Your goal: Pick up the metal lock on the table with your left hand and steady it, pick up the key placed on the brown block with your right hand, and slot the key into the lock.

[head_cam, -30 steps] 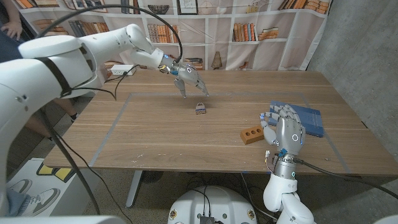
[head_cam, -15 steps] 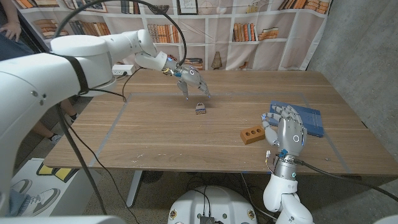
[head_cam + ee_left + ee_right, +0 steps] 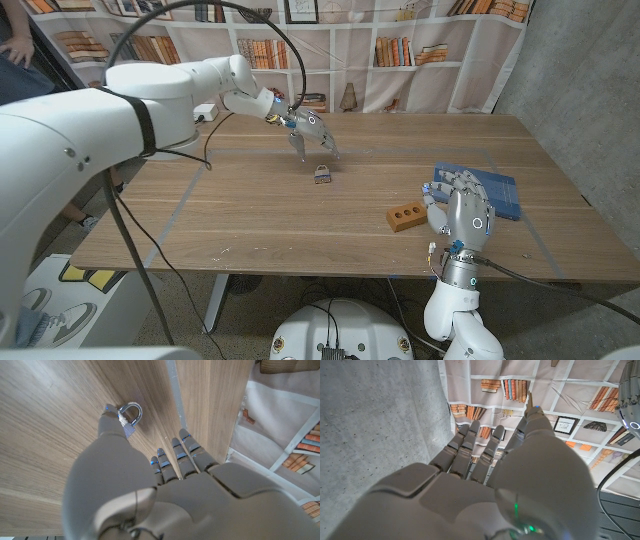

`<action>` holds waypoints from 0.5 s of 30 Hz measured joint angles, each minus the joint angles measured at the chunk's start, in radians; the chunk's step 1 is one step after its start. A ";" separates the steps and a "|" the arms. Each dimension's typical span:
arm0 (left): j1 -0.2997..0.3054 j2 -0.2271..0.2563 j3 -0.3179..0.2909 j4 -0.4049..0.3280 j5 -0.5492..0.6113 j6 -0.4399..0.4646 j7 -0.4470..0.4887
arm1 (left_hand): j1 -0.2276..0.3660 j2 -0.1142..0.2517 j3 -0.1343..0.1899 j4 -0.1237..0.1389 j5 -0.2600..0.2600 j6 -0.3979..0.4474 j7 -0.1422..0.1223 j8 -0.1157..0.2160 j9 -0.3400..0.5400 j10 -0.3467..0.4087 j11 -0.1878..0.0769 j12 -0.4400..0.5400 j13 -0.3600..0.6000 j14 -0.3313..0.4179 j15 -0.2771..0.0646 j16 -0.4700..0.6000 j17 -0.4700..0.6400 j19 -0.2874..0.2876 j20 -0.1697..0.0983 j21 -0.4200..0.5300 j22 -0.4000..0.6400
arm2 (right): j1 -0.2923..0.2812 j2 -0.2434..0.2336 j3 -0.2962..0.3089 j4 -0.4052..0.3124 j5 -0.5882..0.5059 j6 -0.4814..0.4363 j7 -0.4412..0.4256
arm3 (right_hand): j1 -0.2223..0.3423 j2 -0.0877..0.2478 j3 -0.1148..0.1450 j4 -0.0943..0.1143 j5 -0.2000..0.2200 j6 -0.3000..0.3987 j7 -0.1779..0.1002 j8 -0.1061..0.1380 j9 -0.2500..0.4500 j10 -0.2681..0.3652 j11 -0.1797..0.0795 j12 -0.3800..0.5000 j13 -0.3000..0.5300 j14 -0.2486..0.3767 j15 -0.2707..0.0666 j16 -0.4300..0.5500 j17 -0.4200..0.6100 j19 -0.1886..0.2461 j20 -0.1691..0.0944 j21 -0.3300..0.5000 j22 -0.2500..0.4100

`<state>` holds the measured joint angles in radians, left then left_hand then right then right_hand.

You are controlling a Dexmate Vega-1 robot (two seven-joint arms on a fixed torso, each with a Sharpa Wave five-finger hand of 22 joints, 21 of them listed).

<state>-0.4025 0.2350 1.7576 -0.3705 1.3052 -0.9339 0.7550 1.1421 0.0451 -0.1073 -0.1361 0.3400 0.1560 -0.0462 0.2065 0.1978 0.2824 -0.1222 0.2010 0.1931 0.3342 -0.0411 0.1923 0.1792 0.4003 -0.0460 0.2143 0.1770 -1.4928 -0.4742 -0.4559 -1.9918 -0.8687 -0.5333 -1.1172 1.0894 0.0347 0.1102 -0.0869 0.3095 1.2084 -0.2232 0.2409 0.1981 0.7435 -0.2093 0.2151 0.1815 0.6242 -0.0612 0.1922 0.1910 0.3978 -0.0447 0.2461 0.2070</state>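
Lock (image 3: 129, 415) shackle – clear at left wrist | left robot hand (image 3: 312, 134) spread above | right robot hand (image 3: 462, 212) holding key – thumb and index finger pinched

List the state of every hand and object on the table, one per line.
Left hand: open, above the lock, holding nothing.
Right hand: pinched, fingers up, holding the key.
Lock: on the table, shackle closed.
Brown block: on the table, untouched.
Blue book: lying closed behind the right hand.

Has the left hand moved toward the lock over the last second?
Yes, slightly. In the head view the left hand has shifted right, closer above the lock, which lies where it was on the table. The lock is not gripped yet.
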 measured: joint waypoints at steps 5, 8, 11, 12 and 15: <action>0.010 -0.008 0.005 0.009 -0.007 0.001 -0.003 | 0.007 0.007 0.001 0.004 -0.004 0.012 -0.002 0.000 0.000 0.003 -0.003 0.000 0.000 0.000 0.000 0.000 0.000 0.005 0.005 0.000 0.000 | 0.000 -0.001 -0.001 0.000 0.006 -0.009 0.000 | 0.000 0.000 -0.010 -0.001 0.000 0.000 0.000 -0.003 0.000 0.000 0.000 0.000 0.000 0.000 0.000 0.000 0.000 0.000 0.000 0.000 0.000; 0.017 -0.012 0.006 0.012 -0.028 0.002 -0.011 | 0.007 0.007 0.001 0.004 -0.008 0.012 -0.002 0.000 0.000 0.003 -0.003 0.000 0.000 0.005 -0.005 0.000 0.000 0.010 0.001 0.000 0.000 | 0.001 -0.007 -0.007 -0.003 0.009 -0.014 0.000 | 0.002 0.003 -0.010 -0.001 0.004 0.000 0.000 -0.003 -0.001 0.000 0.000 0.000 0.000 0.000 0.000 0.000 0.000 0.000 0.000 0.000 0.000; 0.022 -0.014 0.006 0.015 -0.040 0.002 -0.015 | 0.007 0.007 0.001 0.004 -0.008 0.012 -0.002 0.002 0.000 0.004 -0.004 0.000 0.000 0.011 0.000 0.000 0.000 0.011 0.000 0.000 0.000 | 0.001 -0.007 -0.007 -0.003 0.010 -0.019 0.000 | 0.003 0.004 -0.010 -0.001 0.005 -0.001 0.001 -0.003 -0.001 0.005 0.003 0.000 0.000 0.000 0.000 0.000 0.000 0.000 0.000 0.000 0.000; 0.024 -0.015 0.006 0.016 -0.042 0.002 -0.016 | 0.007 0.007 0.001 0.004 -0.008 0.012 -0.002 0.004 0.000 0.007 -0.007 0.000 0.000 0.011 0.000 0.000 0.000 0.011 0.000 0.000 0.000 | 0.002 -0.009 -0.012 -0.006 0.011 -0.022 0.000 | 0.004 0.005 -0.010 -0.001 0.005 -0.002 0.001 -0.003 -0.001 0.009 0.001 0.000 0.000 0.000 0.000 0.000 0.000 0.000 0.000 0.000 0.000; 0.029 -0.016 0.007 0.018 -0.043 0.002 -0.017 | 0.007 0.007 -0.001 0.007 -0.011 0.018 0.000 0.004 0.000 0.008 -0.008 0.000 0.000 0.011 0.000 0.000 0.000 0.011 0.000 0.000 0.000 | 0.002 -0.009 -0.012 -0.007 0.011 -0.029 0.000 | 0.003 0.005 -0.010 -0.001 0.005 -0.001 0.001 -0.005 -0.001 0.011 0.000 0.000 0.000 0.000 0.000 0.000 0.000 0.000 0.000 0.000 0.000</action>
<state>-0.3734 0.2195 1.7642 -0.3523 1.2620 -0.9319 0.7385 1.1489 0.0520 -0.1086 -0.1294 0.3287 0.1743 -0.0464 0.2110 0.1978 0.2906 -0.1303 0.2010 0.1930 0.3450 -0.0411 0.1923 0.1791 0.4109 -0.0461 0.2143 0.1770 -1.4910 -0.4837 -0.4681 -1.9983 -0.8574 -0.5627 -1.1170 1.0927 0.0397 0.1006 -0.0883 0.3147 1.2078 -0.2226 0.2361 0.1973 0.7542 -0.2094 0.2152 0.1816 0.6241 -0.0610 0.1922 0.1910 0.3978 -0.0447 0.2461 0.2070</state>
